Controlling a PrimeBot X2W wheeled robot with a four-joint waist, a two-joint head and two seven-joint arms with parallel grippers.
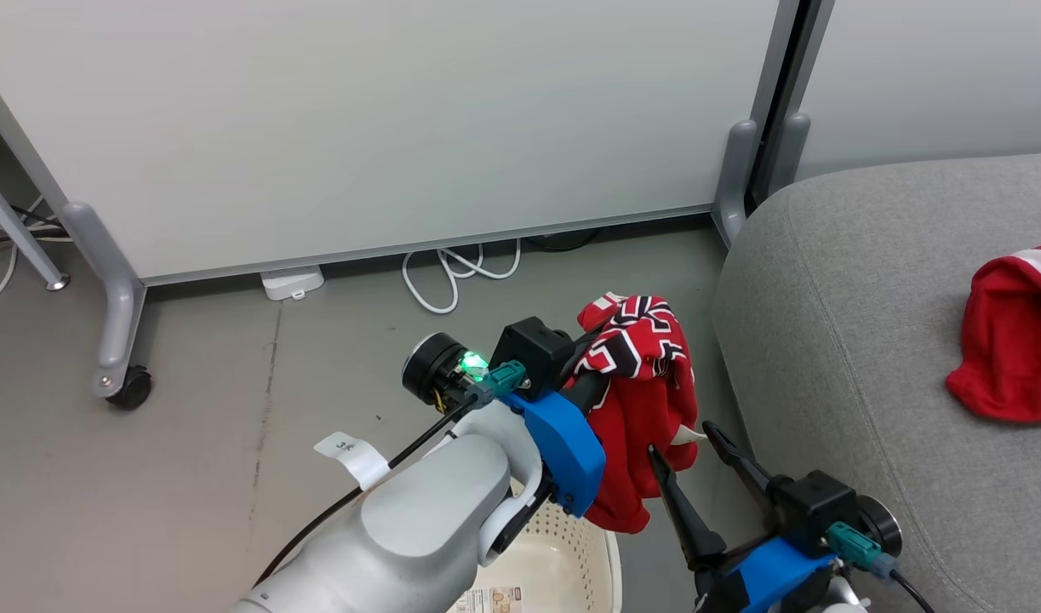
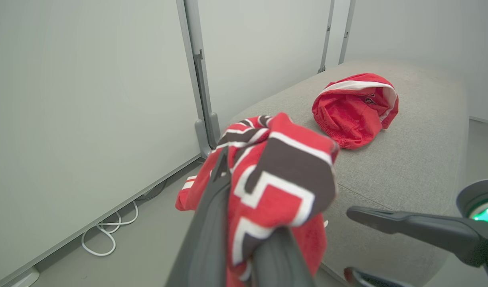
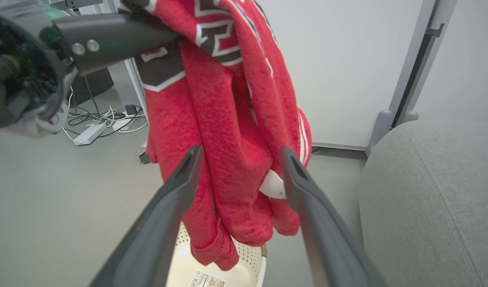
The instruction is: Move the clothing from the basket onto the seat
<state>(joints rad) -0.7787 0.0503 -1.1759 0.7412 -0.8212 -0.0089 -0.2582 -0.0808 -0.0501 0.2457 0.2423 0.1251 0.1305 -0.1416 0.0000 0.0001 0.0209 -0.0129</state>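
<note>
My left gripper (image 1: 599,364) is shut on the red jersey (image 1: 648,383) with black-and-white numerals, which hangs off the floor above the cream basket (image 1: 571,553). In the left wrist view the jersey (image 2: 275,179) bunches over that gripper's fingers (image 2: 212,215). My right gripper (image 3: 240,153) stands open with its fingers either side of the hanging jersey (image 3: 228,139), beside a small white piece (image 3: 273,185); whether they touch the cloth I cannot tell. A red garment with white band trim (image 1: 1009,340) lies on the grey seat (image 1: 860,323).
A white partition panel (image 1: 384,128) on castor feet stands behind. White cables and a power strip (image 1: 292,282) lie on the grey floor under it. The seat's rounded corner sits just right of the hanging jersey.
</note>
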